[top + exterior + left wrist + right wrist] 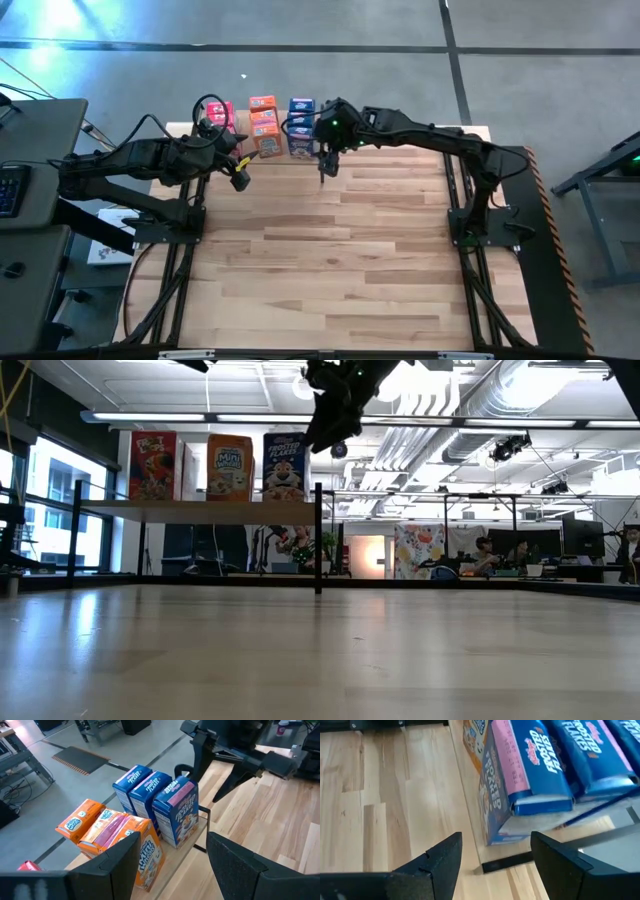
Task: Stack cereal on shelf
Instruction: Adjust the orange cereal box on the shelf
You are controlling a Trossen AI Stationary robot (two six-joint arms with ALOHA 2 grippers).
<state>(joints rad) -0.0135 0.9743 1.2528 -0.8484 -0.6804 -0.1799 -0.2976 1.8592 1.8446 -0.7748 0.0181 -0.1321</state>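
Dark fingers of the right gripper (495,865) frame the foreground of its wrist view, parted with nothing between them, poised just beside the front blue box (520,785) at the shelf (600,827) edge. Seen from above, the right gripper (327,160) hangs over the table (330,260) next to the blue row (301,125); the left gripper (238,172), also parted and empty, waits near the orange row (265,125). Pink-red boxes (219,115) fill the remaining row. All three rows stand upright on the shelf (200,510) in the level view.

Step in hand, as judged: stacking appears complete, with no box left on the table; both arms are clear of the load. Next move calls for lifting both grippers away without brushing the front boxes, which stand close to the shelf edge.
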